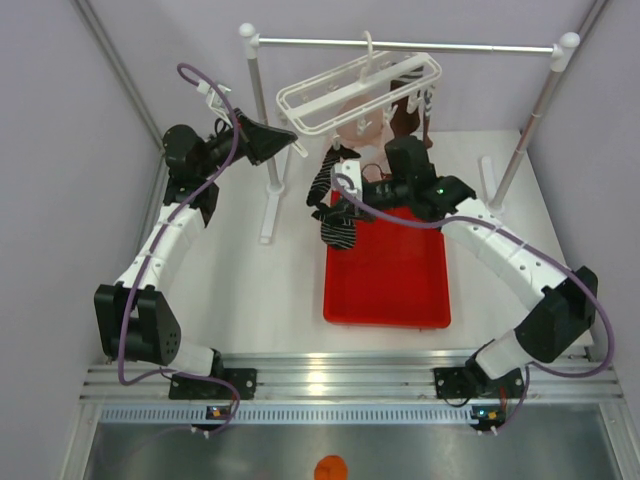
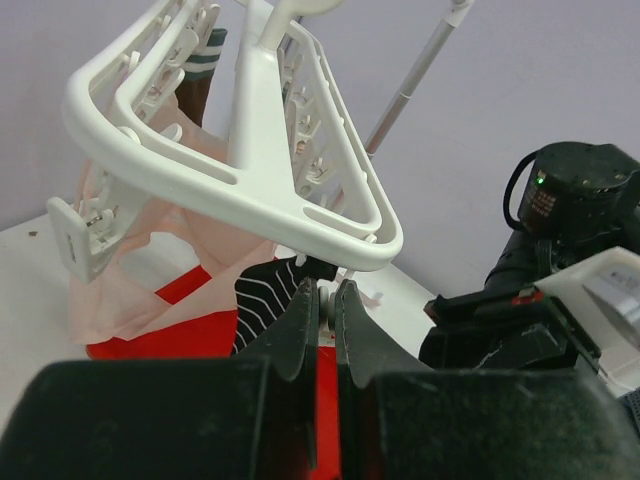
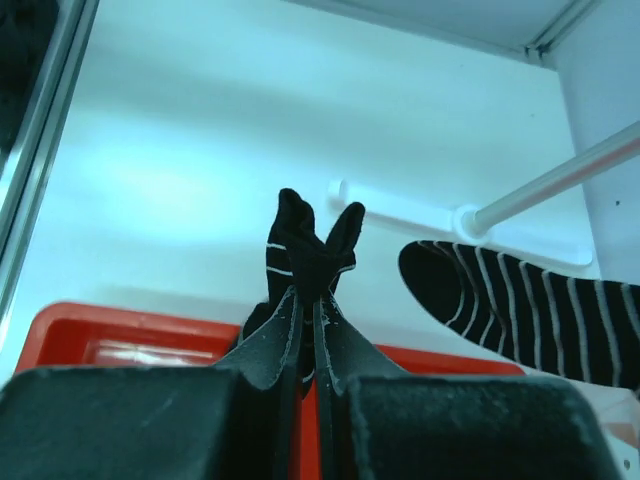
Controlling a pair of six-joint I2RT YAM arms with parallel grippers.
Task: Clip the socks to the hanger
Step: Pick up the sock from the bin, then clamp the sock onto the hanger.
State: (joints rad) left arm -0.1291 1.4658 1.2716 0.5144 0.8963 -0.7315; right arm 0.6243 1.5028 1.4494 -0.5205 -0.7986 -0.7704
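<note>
The left gripper reaches in from the table's far left corner, its fingers pressed together on a small white peg under the near corner of the hanger. The hanger hangs by its hook from the crossbar above the middle of the far edge, tilted. A pale pink cloth and a dark brown sock dangle from it. Just right of the pinched peg a hung sock, black with thin white stripes, dangles from the hanger's near side.

Right of that, the right gripper is clamped on the held sock, a second black striped one. It is pinched near one end, which stands bunched above the fingertips, while the rest droops over the far left corner of the red tray. The tray lies right of centre, toward the table's near edge.

The step in hand looks like clipping this second black sock, which is lifted but not yet at the peg. The next move calls for the right arm to carry the bunched end up and leftward into the peg's mouth while the left squeezes it open. The left gripper should let go first, the right only once the peg bites
</note>
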